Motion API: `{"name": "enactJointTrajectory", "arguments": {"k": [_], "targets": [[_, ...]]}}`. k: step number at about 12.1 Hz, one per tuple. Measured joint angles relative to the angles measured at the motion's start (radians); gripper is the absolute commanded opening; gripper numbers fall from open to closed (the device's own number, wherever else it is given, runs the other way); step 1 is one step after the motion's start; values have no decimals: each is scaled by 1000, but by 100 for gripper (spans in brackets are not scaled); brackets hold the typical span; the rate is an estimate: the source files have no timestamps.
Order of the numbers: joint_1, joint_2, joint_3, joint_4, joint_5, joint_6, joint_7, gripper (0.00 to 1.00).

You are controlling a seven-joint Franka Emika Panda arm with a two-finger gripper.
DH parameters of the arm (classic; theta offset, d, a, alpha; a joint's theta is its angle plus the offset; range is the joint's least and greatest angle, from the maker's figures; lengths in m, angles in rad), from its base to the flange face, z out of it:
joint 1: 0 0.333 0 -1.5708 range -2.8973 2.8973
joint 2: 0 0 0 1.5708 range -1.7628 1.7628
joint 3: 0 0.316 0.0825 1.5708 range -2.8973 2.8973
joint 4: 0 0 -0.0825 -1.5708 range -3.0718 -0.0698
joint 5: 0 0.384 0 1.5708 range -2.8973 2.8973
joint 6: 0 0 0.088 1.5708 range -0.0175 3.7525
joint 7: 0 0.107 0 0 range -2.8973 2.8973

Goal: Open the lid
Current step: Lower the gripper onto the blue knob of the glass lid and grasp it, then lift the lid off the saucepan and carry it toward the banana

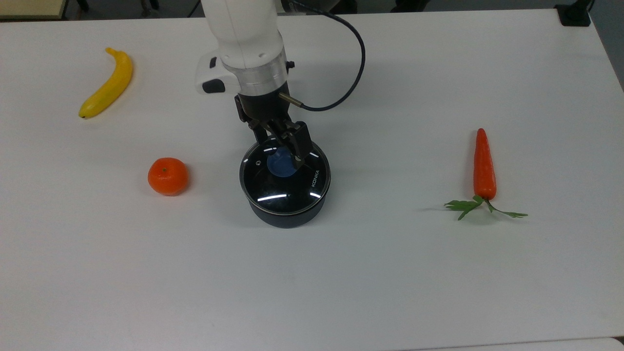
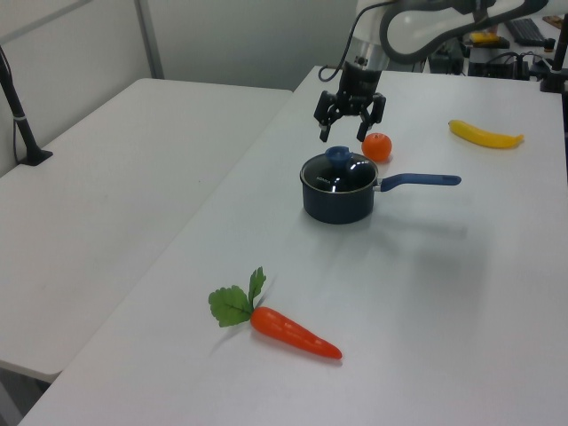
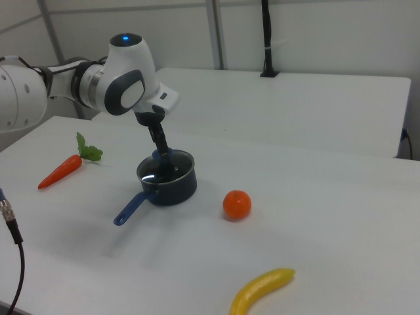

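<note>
The lid [image 1: 287, 187], clear glass with a metal rim and a blue knob [image 1: 279, 165], sits closed on the dark saucepan [image 1: 287, 217] at the middle of the white table. In the left view the lid [image 2: 348, 175] tops the saucepan [image 2: 337, 202], whose blue handle [image 2: 422, 180] points to the left view's right. My gripper [image 1: 282, 148] hangs open just above the knob [image 2: 337, 154]. Its fingers [image 2: 323, 133] are spread to either side and hold nothing. The right view has the gripper [image 3: 161, 149] right over the saucepan [image 3: 172, 185].
A banana [image 1: 107, 83] lies at the top view's far left, and an orange [image 1: 167, 176] sits left of the saucepan. A carrot [image 1: 484, 165] lies at the right. A second white table [image 2: 106, 177] adjoins in the left view.
</note>
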Motion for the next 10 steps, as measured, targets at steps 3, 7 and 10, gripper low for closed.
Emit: {"name": "enactJointTrajectory", "arguments": {"k": [3, 7, 10], "targets": [[20, 57, 0, 29, -36, 3, 29, 93], [22, 77, 0, 40, -65, 4, 74, 43], [20, 77, -2, 47, -66, 5, 78, 27]]}}
